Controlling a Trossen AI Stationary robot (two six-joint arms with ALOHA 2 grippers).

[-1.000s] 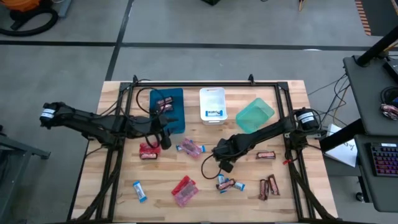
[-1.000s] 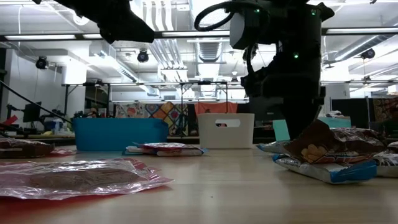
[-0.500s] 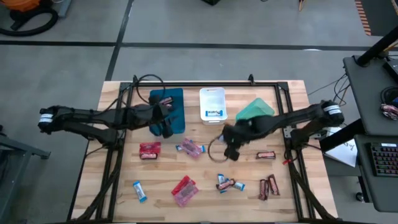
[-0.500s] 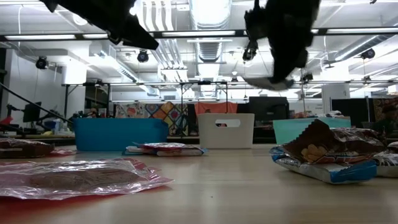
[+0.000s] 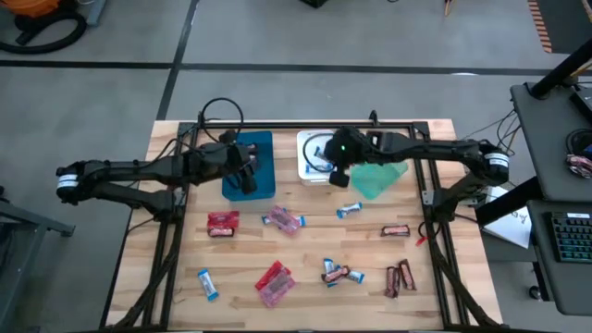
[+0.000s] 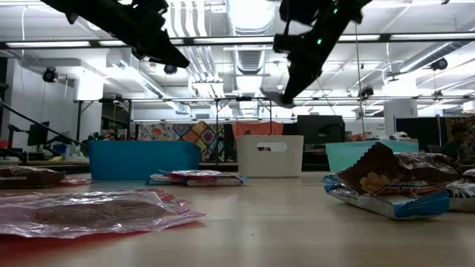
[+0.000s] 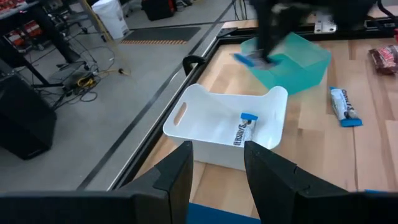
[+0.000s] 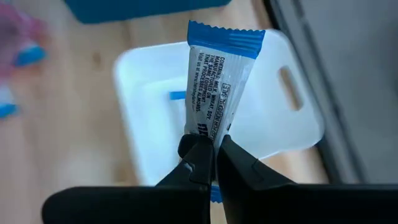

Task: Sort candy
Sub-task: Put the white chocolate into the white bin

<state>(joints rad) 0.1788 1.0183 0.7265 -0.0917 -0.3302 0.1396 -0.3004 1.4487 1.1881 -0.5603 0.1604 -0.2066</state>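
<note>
The right gripper point(image 8: 211, 152) pinched 1 blue-and-white bar point(image 8: 219, 81) by its end above the white tray point(image 8: 292, 134), so a mistimed release risked dropping it outside.

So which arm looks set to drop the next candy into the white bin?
The right one. Its claw already pinches a blue-and-white bar directly over the white bin. The left claw hangs empty over the blue bin.

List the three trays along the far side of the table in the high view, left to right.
Blue tray → white tray → green tray.
</note>
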